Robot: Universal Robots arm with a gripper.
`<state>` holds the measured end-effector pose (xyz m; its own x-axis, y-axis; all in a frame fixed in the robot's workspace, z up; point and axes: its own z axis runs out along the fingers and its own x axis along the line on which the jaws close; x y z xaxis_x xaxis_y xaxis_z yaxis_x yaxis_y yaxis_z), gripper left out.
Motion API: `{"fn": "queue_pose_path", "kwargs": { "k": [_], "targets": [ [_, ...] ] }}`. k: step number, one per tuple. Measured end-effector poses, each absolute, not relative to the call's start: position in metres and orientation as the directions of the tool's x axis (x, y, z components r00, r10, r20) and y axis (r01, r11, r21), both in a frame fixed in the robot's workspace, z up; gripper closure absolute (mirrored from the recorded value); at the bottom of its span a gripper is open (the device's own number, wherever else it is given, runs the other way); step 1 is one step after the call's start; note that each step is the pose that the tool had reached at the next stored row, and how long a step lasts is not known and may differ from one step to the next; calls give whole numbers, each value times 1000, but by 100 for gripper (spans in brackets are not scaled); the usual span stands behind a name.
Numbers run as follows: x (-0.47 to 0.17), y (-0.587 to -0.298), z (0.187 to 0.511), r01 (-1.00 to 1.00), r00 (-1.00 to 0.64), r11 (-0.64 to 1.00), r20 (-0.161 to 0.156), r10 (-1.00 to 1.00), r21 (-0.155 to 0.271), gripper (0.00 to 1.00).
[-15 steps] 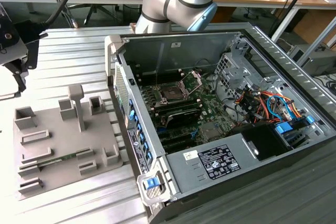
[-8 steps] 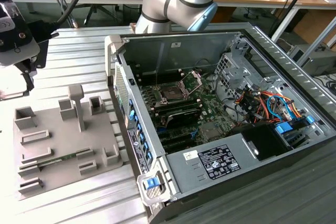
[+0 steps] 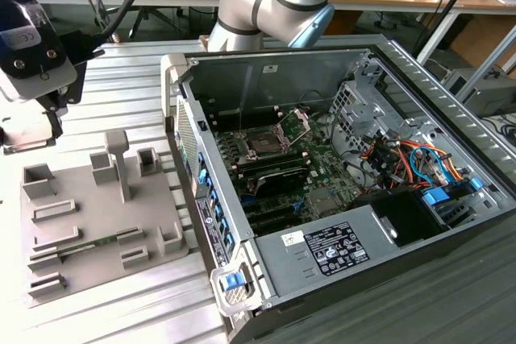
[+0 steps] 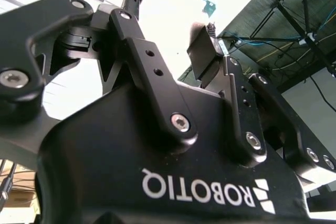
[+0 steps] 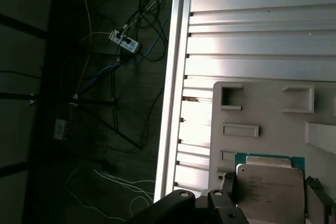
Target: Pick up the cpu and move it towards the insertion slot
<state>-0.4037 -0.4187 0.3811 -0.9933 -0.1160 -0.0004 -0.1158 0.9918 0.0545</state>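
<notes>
Hand pinching the cpu between its fingertips, above grey fixture plate | hand at upper left of exterior view | insertion slot mid-frame inside open computer case, well apart from cpu
</notes>
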Motion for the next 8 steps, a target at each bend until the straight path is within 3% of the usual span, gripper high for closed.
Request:
{"fn": "queue_pose_path", "kwargs": {
  "k": [8],
  "targets": [
    [-391,-419,381,-116,-993,992,1,-116,55,45]
  ]
}}
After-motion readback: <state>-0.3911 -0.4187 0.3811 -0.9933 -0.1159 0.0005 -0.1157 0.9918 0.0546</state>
